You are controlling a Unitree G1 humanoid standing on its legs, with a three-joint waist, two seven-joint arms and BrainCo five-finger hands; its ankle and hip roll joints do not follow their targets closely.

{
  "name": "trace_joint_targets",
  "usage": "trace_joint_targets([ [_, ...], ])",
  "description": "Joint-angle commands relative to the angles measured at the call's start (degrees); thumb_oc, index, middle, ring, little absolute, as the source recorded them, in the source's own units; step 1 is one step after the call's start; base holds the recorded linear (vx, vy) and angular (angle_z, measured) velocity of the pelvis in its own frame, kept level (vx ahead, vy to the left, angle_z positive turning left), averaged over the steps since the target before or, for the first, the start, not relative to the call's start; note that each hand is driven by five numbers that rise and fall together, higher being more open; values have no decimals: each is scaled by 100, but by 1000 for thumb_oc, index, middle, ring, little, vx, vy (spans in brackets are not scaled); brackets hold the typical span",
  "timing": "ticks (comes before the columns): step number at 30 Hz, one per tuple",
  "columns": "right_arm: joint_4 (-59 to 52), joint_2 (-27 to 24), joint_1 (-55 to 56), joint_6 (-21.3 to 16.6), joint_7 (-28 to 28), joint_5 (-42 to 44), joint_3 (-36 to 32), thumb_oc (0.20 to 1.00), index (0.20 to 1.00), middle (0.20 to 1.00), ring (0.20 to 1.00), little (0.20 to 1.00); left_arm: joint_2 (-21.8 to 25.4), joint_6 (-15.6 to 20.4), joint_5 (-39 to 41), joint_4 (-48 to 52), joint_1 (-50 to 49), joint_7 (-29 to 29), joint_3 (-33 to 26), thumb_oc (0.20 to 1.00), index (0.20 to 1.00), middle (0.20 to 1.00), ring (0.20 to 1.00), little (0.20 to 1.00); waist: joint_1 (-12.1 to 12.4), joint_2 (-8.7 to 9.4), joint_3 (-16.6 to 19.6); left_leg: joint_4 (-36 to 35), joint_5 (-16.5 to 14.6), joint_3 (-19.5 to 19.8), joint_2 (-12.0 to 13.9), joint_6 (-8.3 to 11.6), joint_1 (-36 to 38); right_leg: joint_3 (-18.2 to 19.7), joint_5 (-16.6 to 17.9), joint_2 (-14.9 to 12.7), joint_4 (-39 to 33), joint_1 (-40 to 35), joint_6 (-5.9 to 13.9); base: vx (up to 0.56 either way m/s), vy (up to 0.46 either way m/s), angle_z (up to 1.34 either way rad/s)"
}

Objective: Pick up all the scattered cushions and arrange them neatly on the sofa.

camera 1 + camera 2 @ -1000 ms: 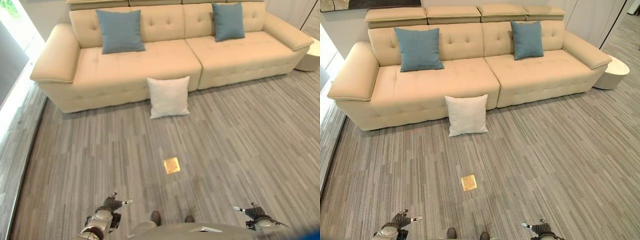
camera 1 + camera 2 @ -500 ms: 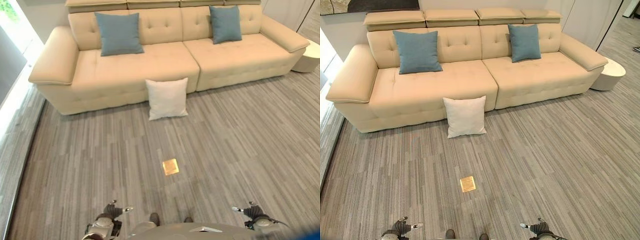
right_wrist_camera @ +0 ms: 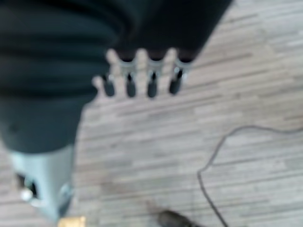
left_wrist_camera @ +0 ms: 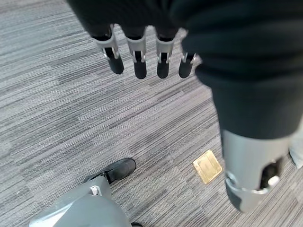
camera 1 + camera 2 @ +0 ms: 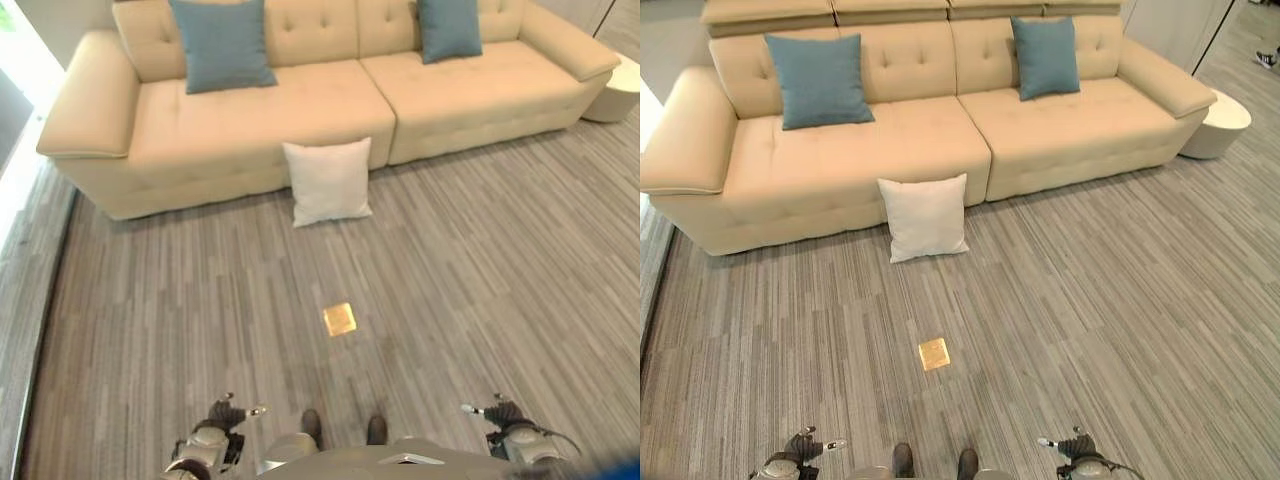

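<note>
Across the top of the left eye view, a beige sofa (image 5: 300, 110) is carrying two blue cushions (image 5: 221, 45); a white cushion (image 5: 327, 182) is leaning against its front on the grey floor (image 5: 480, 270), above a small brass floor plate (image 5: 339, 319), which is showing no legible writing; along the bottom edge, the left hand (image 5: 222, 417) and right hand (image 5: 503, 415) are hanging low. Seen from the left wrist, the fingers (image 4: 140, 64) are hanging straight, released, grasping nothing; seen from the right wrist, the fingers (image 3: 150, 85) are likewise hanging relaxed above the floor.
</note>
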State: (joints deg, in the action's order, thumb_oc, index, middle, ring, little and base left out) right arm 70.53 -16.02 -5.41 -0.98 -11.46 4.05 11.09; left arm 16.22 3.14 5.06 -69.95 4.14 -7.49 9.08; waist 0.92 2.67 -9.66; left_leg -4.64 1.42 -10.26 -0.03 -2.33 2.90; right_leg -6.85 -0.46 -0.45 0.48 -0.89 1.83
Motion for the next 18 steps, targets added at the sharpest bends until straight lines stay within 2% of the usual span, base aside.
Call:
trace_joint_targets([
  [1,-113,-75,-282,-16,-26,-120,235,1000,1000,1000,1000,1000,131,100,-57,-266,249,-104,94,1000,1000,1000,1000,1000,25,122,-25,925,-1017,474,-1,21,-120,-205,215,-1068,1158,612,825,9,90,-45],
  [3,-129,-70,-349,-17,-21,-166,322,1000,1000,1000,1000,1000,134,117,-73,-283,283,-106,123,1000,1000,1000,1000,1000,-11,87,-88,852,-1079,415,-21,-6,31,-292,325,-1081,1309,956,829,133,87,-24],
  [5,-143,-92,-360,-6,-27,-207,348,1000,1000,1000,1000,1000,129,125,-59,-270,300,-86,125,1000,1000,1000,1000,1000,-46,72,-99,722,-1106,451,-42,-11,236,-390,320,-975,1083,1122,784,225,6,-31],
  [6,-174,-118,-368,-8,-34,-242,372,1000,1000,1000,1000,1000,109,133,-55,-277,310,-68,122,1000,1000,1000,1000,1000,-105,78,-112,580,-1131,489,-95,1,436,-566,429,-891,675,1233,788,320,-64,-23],
  [8,-202,-165,-307,-24,-31,-254,381,1000,1000,1000,1000,1000,80,170,-83,-277,351,-44,184,1000,1000,1000,1000,1000,-243,74,-134,504,-1249,702,-100,44,663,-254,413,-629,394,1278,783,280,-89,2],
  [10,-192,-158,-268,-25,-27,-258,397,1000,1000,1000,1000,1000,68,183,-97,-276,358,-47,192,1000,1000,1000,1000,1000,-265,104,-92,484,-1264,753,-119,58,681,-130,440,-576,354,1271,739,169,-114,50],
  [13,-151,-200,-166,-65,-18,-226,421,1000,1000,1000,1000,1000,-22,201,-41,-283,362,-24,238,1000,1000,1000,1000,1000,-317,125,88,620,-1321,871,33,243,718,-97,387,-440,322,1100,557,266,-232,78],
  [16,-181,-251,-111,-132,-7,-120,387,1000,1000,1000,1000,1000,-70,199,-35,-220,413,23,333,1000,1000,1000,1000,1000,-399,131,162,1128,-1092,921,231,507,554,-139,196,-290,245,846,365,176,-186,55],
  [17,-181,-252,-111,-133,-7,-120,387,1000,1000,1000,1000,1000,-70,199,-34,-220,413,23,333,1000,1000,1000,1000,1000,-407,127,163,1143,-1101,930,236,511,545,-149,194,-288,243,843,363,140,-208,20],
  [18,-202,-292,-71,-158,-17,-43,350,1000,1000,1000,1000,1000,-92,199,-2,-111,472,79,407,1000,1000,1000,1000,1000,-421,190,120,1923,-841,875,335,676,189,-215,67,-264,152,612,221,120,-184,24],
])
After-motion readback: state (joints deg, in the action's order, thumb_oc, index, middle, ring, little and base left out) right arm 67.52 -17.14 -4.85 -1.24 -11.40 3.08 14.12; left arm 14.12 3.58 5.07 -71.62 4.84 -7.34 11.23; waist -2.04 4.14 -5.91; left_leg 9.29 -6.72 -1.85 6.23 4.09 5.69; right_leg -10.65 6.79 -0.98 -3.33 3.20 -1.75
